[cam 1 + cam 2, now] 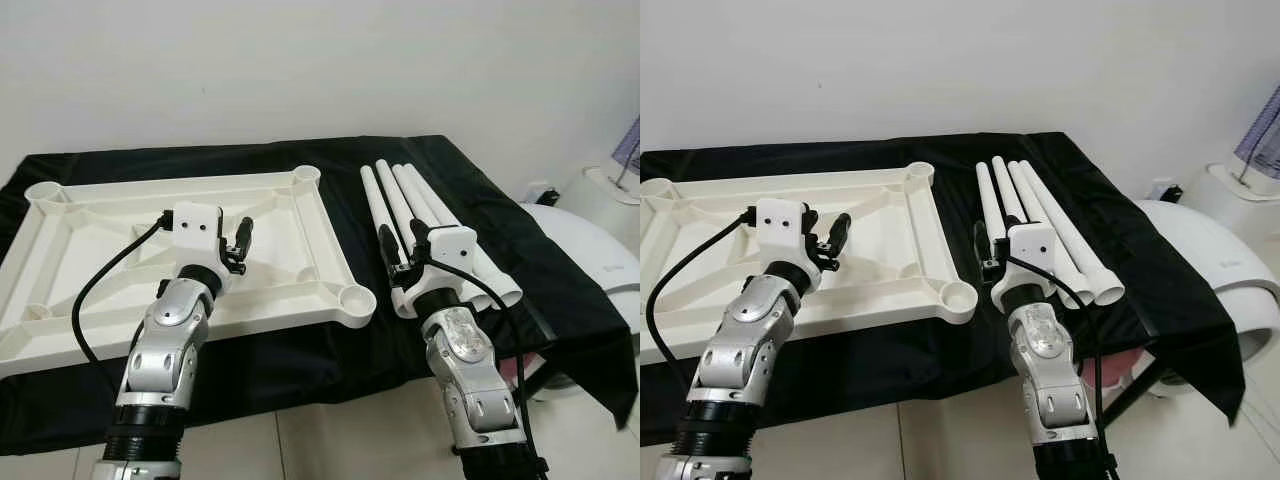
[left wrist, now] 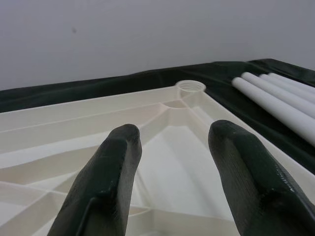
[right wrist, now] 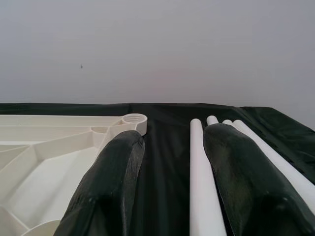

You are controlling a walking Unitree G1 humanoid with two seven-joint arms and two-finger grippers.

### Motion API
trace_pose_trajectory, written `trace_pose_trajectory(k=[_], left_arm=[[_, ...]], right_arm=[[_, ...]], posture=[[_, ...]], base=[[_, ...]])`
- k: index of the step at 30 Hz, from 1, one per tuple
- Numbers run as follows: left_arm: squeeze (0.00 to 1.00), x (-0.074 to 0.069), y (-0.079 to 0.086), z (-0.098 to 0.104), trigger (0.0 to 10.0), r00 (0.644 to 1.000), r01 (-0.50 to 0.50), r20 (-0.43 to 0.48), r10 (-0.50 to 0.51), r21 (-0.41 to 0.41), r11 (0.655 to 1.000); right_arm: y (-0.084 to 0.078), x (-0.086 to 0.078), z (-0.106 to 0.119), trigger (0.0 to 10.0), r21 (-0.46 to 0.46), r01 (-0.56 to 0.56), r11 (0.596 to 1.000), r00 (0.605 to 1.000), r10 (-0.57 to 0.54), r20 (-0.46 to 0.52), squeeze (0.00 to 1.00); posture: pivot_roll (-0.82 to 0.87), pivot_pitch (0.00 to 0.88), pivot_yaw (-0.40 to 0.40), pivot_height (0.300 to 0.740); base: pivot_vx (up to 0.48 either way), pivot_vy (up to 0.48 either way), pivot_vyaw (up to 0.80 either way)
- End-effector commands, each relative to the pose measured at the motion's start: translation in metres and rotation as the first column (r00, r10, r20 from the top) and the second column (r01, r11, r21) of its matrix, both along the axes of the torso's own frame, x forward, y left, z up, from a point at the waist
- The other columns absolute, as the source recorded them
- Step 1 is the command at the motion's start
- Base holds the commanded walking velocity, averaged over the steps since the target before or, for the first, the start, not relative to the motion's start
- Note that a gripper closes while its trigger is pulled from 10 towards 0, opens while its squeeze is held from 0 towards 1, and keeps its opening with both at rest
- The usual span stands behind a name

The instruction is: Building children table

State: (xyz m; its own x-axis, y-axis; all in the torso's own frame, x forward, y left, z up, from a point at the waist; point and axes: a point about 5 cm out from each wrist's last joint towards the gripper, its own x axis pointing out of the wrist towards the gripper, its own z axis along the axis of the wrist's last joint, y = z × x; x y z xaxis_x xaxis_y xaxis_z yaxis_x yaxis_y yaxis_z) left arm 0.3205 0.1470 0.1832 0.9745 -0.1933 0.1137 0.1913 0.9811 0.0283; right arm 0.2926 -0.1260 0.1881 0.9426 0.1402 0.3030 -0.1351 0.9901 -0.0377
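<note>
A white plastic tabletop (image 1: 90, 215) lies upside down on the black cloth, with round leg sockets at its corners (image 1: 356, 298). Several white tube legs (image 1: 400, 200) lie side by side to its right. My left gripper (image 1: 206, 220) hovers open over the tabletop's ribbed underside, nothing between its fingers (image 2: 113, 162); the far corner socket (image 2: 190, 87) is ahead of it. My right gripper (image 1: 402, 238) stands open above the near ends of the legs, straddling the leftmost leg (image 3: 199, 167) without touching it.
The black cloth (image 1: 470, 190) drapes over the table's near and right edges. A white rounded appliance (image 1: 590, 240) stands close on the right. A white wall backs the table. Pale tiled floor (image 1: 330, 440) lies below the near edge.
</note>
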Motion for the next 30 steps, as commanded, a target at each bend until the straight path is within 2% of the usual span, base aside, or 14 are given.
trace_pose_trajectory(k=[1,11,23,30], left_arm=[[0.0,0.0016,0.0004,-0.0056,10.0,1.0,-0.006,-0.028,0.006,0.005,1.0],[0.0,0.0013,0.0014,-0.0069,10.0,0.999,-0.014,-0.03,0.014,0.011,1.0],[0.0,0.0006,0.0034,-0.0094,10.0,0.999,-0.031,-0.036,0.031,0.008,0.999],[0.0,0.0007,0.0038,-0.0102,10.0,0.999,-0.034,-0.039,0.034,0.008,0.999]], right_arm=[[-0.0015,-0.0001,-0.0004,10.0,-0.002,0.003,1.0,1.0,-0.003,-0.001,0.0],[0.0014,-0.0004,0.0003,10.0,-0.001,-0.031,1.0,1.0,0.031,0.004,0.0],[0.002,-0.0014,0.0001,10.0,0.015,-0.044,0.999,0.999,0.044,-0.004,0.0],[0.0,-0.0006,-0.0012,10.0,0.014,-0.027,1.0,0.999,0.027,-0.016,0.0]], posture=[[0.0,0.002,0.004,0.74],[0.0,0.0,0.002,0.74],[0.0,0.007,0.002,0.74],[0.0,0.01,0.001,0.74]], base=[[0.0,0.0,0.0],[0.0,0.0,0.0],[0.0,0.0,0.8],[0.0,0.0,0.06]])
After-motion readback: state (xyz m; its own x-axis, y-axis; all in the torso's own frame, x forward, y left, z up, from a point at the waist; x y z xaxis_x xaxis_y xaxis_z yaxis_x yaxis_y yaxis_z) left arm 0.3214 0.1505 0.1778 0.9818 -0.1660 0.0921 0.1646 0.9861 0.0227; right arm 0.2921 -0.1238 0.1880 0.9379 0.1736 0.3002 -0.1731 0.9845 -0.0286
